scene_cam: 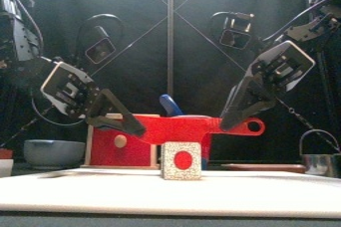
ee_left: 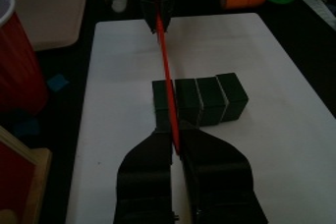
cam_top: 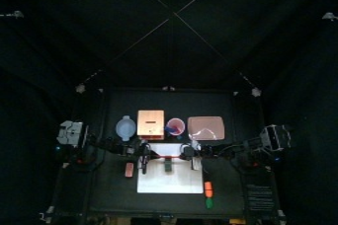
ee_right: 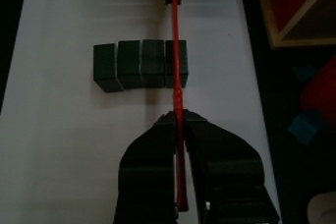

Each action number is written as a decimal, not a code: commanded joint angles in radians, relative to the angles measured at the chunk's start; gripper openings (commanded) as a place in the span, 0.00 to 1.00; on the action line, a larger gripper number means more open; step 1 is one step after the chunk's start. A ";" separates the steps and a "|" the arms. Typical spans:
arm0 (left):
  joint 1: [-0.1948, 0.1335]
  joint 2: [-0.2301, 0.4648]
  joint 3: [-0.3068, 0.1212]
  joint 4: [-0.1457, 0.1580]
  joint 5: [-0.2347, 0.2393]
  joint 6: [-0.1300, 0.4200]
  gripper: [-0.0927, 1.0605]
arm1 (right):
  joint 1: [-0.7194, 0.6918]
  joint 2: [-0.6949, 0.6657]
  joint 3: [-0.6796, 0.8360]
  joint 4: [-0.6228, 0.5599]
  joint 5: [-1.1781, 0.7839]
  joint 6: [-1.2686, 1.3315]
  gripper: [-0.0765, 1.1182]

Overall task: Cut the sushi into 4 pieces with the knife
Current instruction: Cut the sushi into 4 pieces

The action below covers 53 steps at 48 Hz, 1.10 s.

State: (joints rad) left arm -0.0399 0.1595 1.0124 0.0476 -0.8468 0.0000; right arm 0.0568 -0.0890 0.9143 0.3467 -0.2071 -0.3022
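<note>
Sushi roll on the white cutting board; red knife across it. Left gripper and right gripper each pinch a knife end.

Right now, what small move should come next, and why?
Probably press the red knife straight down: the left tool and right tool hold its ends across the sushi roll, near a seam by one end, and the blocks sit unparted.

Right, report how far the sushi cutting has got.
Done: the red toy knife is gripped at both ends by the left gripper and right gripper. In hand: its blade crosses the dark green toy sushi roll on the white cutting board. Left: blocks sit together, none parted yet.
</note>
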 commanded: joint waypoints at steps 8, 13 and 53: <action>0.000 0.005 -0.041 -0.006 -0.017 -0.003 0.39 | 0.000 -0.011 -0.023 0.000 -0.008 -0.002 0.08; -0.002 0.014 -0.040 -0.011 -0.017 -0.003 0.39 | 0.003 -0.008 -0.026 0.000 -0.008 -0.002 0.08; -0.029 0.025 -0.041 -0.029 -0.002 -0.003 0.39 | 0.043 0.011 -0.066 0.005 -0.005 -0.003 0.08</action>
State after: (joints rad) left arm -0.0614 0.1902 1.0124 0.0199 -0.8468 0.0000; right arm 0.0890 -0.0782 0.9004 0.3559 -0.2040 -0.3007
